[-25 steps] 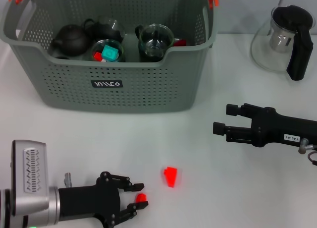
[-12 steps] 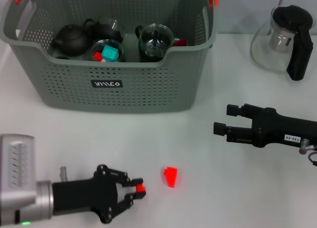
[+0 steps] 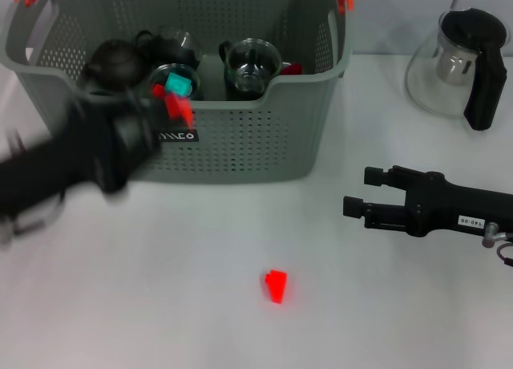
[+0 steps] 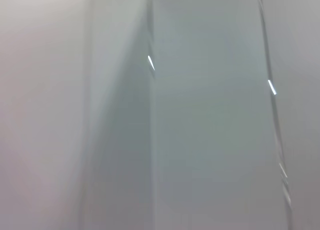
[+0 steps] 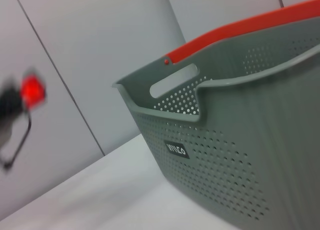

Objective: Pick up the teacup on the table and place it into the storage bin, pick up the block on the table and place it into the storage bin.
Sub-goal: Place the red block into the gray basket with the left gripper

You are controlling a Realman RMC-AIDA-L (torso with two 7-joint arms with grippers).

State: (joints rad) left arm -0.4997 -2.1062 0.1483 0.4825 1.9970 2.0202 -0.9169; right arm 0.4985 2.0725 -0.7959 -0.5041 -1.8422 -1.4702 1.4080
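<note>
Since the half-second-earlier frame the left claw [image 3: 164,112] has left the near edge of the desk [image 3: 200,249] and risen to the front wall of the storage bin [image 3: 240,148], just below the rim by the black label [image 3: 178,135]. It is motion-blurred; a small red block [image 3: 176,106] shows at its tip, apparently pinched, with the block level with the bin's front rim, not yet inside. The right wrist view shows the same red piece [image 5: 32,89] raised in the air off the bin's corner.

The right claw [image 3: 357,194] has not moved: low over the desk right of the bin, fingers wide apart, holding nothing.

A second red block [image 3: 276,285] lies on open desk, near the front, well apart from both arms and the bin.

Inside the bin: a dark teapot [image 3: 115,62], glass cups [image 3: 252,64], a teal block [image 3: 178,84]. A glass teapot [image 3: 457,68] stands at far right.

Desk surface white, plain; pale panelled wall behind. Left wrist view shows only blurred grey.
</note>
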